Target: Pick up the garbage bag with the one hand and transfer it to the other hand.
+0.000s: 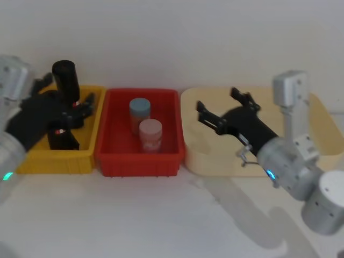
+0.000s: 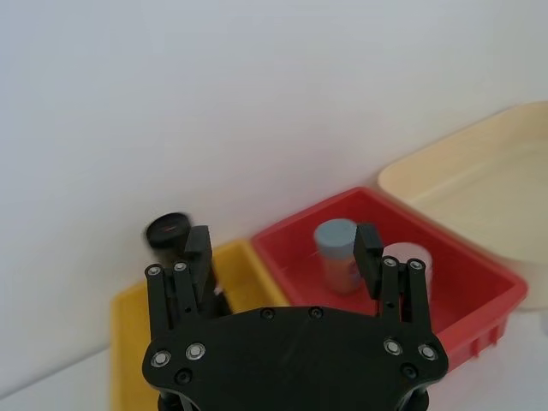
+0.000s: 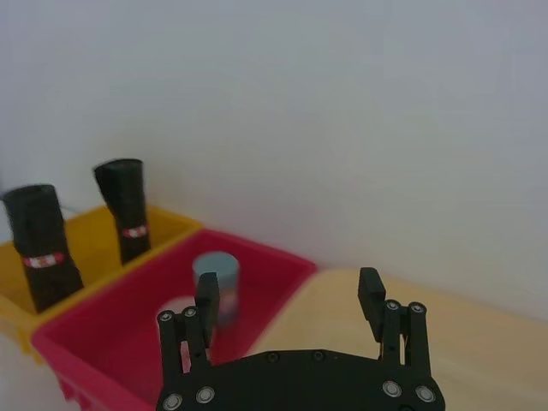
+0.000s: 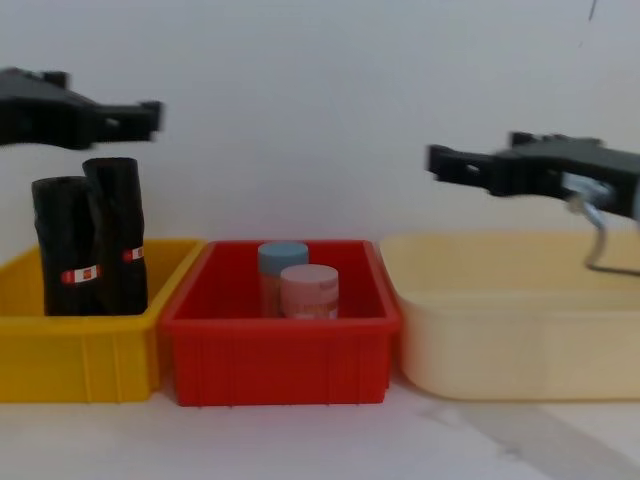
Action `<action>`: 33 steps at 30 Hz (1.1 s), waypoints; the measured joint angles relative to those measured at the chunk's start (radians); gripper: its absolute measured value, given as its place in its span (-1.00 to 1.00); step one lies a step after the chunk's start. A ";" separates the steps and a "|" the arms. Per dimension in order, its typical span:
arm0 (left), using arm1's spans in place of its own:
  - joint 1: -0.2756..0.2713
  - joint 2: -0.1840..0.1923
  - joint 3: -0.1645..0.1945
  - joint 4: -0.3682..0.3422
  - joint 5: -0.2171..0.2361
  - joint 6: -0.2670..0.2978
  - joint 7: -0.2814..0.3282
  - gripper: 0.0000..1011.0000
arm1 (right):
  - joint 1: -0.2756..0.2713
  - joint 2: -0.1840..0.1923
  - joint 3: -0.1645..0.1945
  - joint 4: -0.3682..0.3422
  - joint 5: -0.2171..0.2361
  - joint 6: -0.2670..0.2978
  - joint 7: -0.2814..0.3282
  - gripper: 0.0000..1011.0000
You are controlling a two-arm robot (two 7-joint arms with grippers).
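Observation:
Two black garbage bag rolls with red-and-white labels stand upright in the yellow bin point(image 1: 54, 161), one at the back point(image 1: 64, 78) and one nearer the front point(image 1: 60, 135). In the chest view they stand side by side point(image 4: 66, 258) point(image 4: 120, 240). My left gripper point(image 1: 83, 106), on the green-ringed arm, hovers open above the bin with nothing between its fingers; in the chest view it hangs point(image 4: 148, 112) just above the roll tops. One roll's top point(image 2: 169, 229) shows beside a left finger point(image 2: 197, 248). My right gripper point(image 1: 216, 103), on the blue-ringed arm, floats open and empty over the cream tray point(image 1: 215, 156).
A red bin point(image 1: 137, 161) between the yellow bin and the cream tray holds a blue-lidded jar point(image 1: 140, 110) and a pink-lidded jar point(image 1: 150, 131). A white wall stands close behind the bins. White tabletop lies in front.

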 joint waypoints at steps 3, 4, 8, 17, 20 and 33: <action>0.029 0.023 -0.047 -0.020 -0.024 0.011 -0.015 0.98 | 0.057 -0.024 -0.027 0.042 -0.010 0.020 0.018 0.98; 0.046 0.036 -0.077 -0.028 -0.039 0.016 -0.024 0.98 | 0.070 -0.030 -0.033 0.051 -0.012 0.025 0.024 0.98; 0.084 0.065 -0.144 -0.036 -0.076 0.028 -0.050 0.98 | 0.134 -0.058 -0.063 0.107 -0.023 0.048 0.046 0.98; 0.110 0.094 -0.223 -0.002 -0.134 0.042 -0.100 0.98 | 0.253 -0.111 -0.119 0.225 -0.035 0.100 0.099 0.98; 0.104 0.095 -0.228 0.015 -0.145 0.042 -0.112 0.98 | 0.282 -0.123 -0.134 0.255 -0.035 0.113 0.113 0.98; 0.003 0.065 -0.178 0.157 -0.163 0.037 -0.172 0.98 | 0.357 -0.148 -0.173 0.336 -0.030 0.154 0.161 0.98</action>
